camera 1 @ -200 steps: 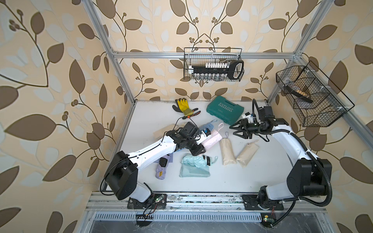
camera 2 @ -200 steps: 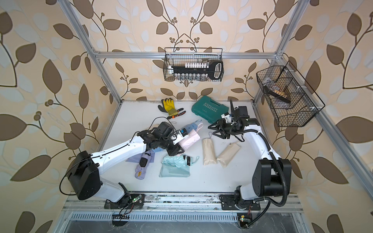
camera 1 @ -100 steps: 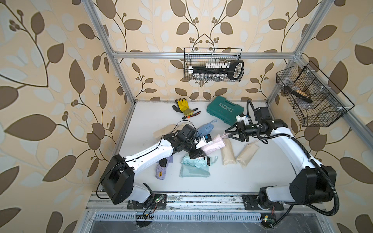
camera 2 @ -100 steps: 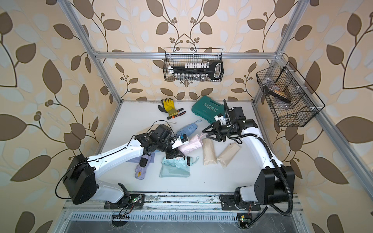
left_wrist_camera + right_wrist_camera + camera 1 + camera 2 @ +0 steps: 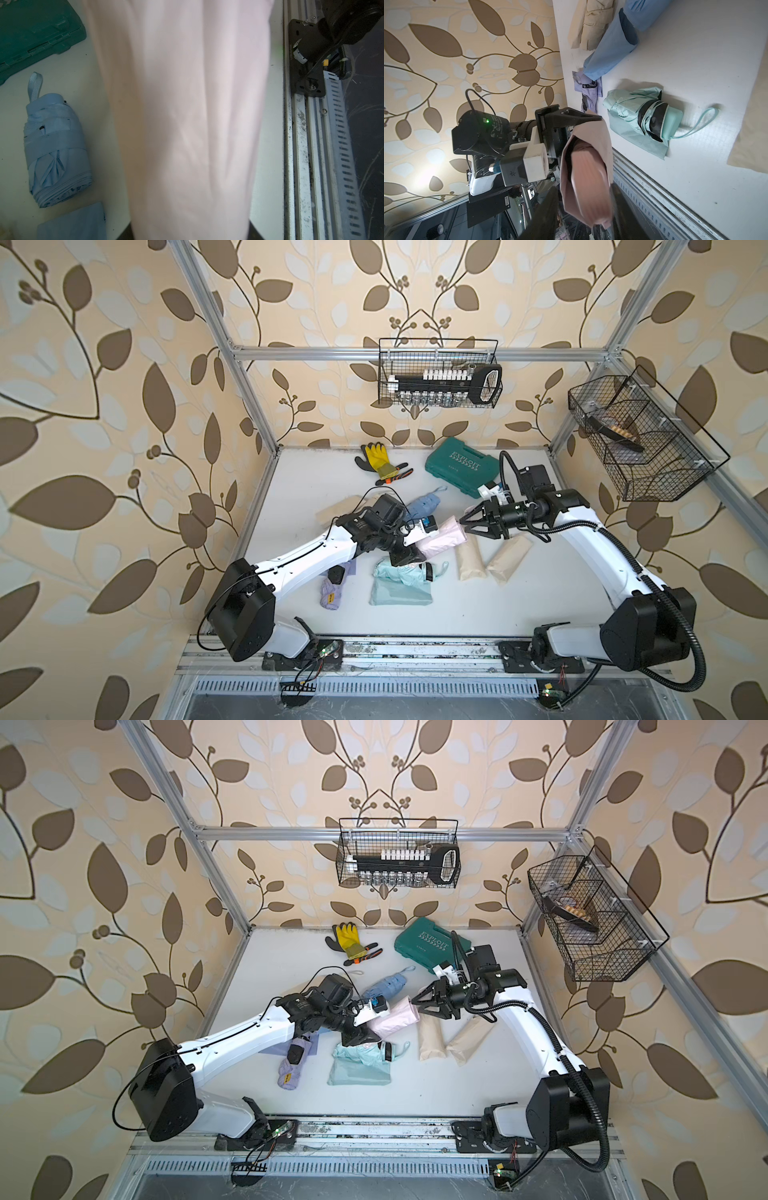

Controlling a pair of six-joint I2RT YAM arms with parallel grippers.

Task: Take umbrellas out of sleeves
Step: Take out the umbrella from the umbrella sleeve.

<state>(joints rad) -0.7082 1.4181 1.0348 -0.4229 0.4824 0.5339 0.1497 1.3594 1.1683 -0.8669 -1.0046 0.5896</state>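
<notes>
The white left arm (image 5: 307, 560) ends in a black left gripper (image 5: 409, 556), clamped on a pale pink fabric sleeve (image 5: 438, 537). The right gripper (image 5: 463, 524) faces it, jaws straddling the sleeve's end.

Walls (image 5: 124, 364): beige paper, brown and off-white leaf-and-vine print. Bench (image 5: 519, 614): plain white.

Toward 12 o'clock: gloves (image 5: 376, 456) yellow and black; case (image 5: 461, 466) teal-green, white lettering.

Centre: pink sleeve (image 5: 440, 537) pale, unpatterned; blue umbrella (image 5: 424, 504) light blue at its 11 o'clock.

Toward 6 o'clock: mint umbrella (image 5: 401, 572), black band, on mint sleeve (image 5: 399, 597) of the same tint; lilac umbrella (image 5: 331, 597) at 7 o'clock, black patch.

Beige sleeves (image 5: 469, 560) at 3 o'clock of the mint umbrella, plain. Wire baskets (image 5: 438, 373) black.
</notes>
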